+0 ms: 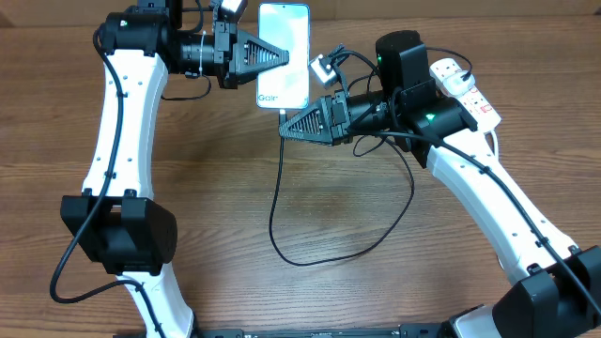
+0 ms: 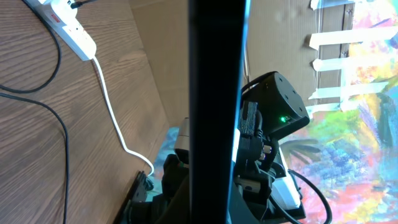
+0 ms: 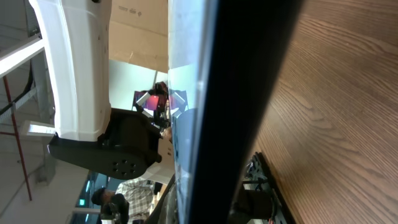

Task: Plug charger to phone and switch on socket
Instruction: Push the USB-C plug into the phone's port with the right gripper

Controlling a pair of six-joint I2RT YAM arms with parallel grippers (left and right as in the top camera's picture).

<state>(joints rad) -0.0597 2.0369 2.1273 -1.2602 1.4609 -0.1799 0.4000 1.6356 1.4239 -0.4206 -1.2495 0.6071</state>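
The phone (image 1: pixel 284 52), its pale screen lit and facing up, is held above the table at the back. My left gripper (image 1: pixel 278 56) is shut on its left edge. In the left wrist view the phone is a dark upright bar (image 2: pixel 214 106); in the right wrist view it is a dark slanted bar (image 3: pixel 239 106). The black charger cable (image 1: pixel 278 202) runs from the phone's bottom edge, loops over the table and rises to the white socket strip (image 1: pixel 467 86). My right gripper (image 1: pixel 285 128) sits just under the phone's bottom edge, closed on the cable near its tip.
The socket strip also shows in the left wrist view (image 2: pixel 74 28), with its thick white cord (image 2: pixel 115 118) trailing off the table edge. The cable loop (image 1: pixel 376 239) lies on the wooden table in front of the right arm.
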